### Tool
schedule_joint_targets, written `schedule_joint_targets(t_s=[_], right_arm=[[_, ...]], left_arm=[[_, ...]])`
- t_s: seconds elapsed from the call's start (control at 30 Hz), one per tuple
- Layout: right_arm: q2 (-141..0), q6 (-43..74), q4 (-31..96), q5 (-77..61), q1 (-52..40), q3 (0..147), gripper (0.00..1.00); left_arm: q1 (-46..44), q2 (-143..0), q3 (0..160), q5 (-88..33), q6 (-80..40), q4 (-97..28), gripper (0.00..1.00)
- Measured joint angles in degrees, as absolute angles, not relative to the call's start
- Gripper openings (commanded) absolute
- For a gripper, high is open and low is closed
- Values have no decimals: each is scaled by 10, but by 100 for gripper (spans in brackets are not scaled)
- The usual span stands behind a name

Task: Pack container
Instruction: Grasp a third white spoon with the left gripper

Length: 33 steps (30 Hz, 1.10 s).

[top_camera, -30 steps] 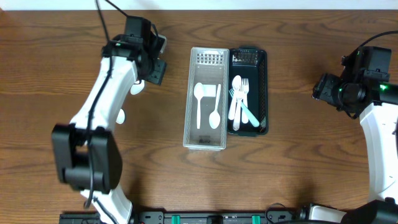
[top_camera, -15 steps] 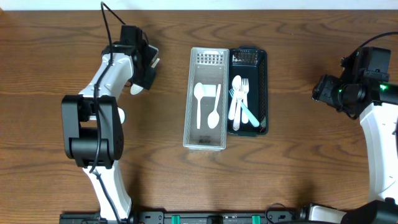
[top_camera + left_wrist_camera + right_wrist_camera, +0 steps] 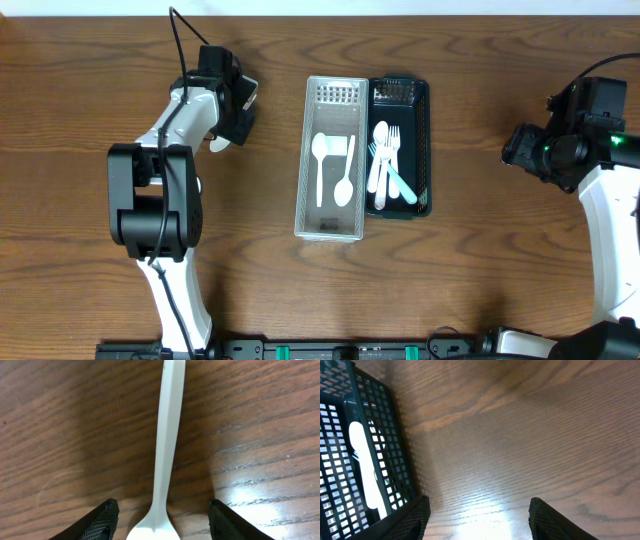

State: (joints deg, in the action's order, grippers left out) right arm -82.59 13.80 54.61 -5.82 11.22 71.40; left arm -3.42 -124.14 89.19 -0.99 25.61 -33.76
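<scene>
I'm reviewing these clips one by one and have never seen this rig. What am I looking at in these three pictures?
Two robot arms work at a wooden table. One picture looks down from above; the other two come from wrist cameras. Mid-table stand a clear basket holding white spoons and a black basket of cutlery. The left gripper is open astride a white plastic utensil lying on the table. The right gripper is open, empty, near the black basket.

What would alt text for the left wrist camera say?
A white plastic utensil lies on the wooden table, its handle running up the frame. The left gripper is open, its black fingertips either side of the utensil's wider end, not touching it.
</scene>
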Motion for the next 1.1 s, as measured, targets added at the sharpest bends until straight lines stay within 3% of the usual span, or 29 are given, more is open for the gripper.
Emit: schedule_joint_targets(t_s=[0.23,0.53,0.6,0.93,1.1], right_arm=[[-826,138,549,-58,112,714,66],[-826,138,552,-58,112,714,64],[-826,136,555,-58,112,714,64],[-826,132,557,-58,112,714,63],[-826,131,557,-58,112,714,62]], left_arm=[[-34,-1241,892,-13,256,-338,53],[-34,-1241,892,-44,251,-357,19],[-34,-1241,892,-46,249,-371,7],[-36,-1231,893,-54,232,-471,6],[-60,-1149,904,-54,193,-515,6]])
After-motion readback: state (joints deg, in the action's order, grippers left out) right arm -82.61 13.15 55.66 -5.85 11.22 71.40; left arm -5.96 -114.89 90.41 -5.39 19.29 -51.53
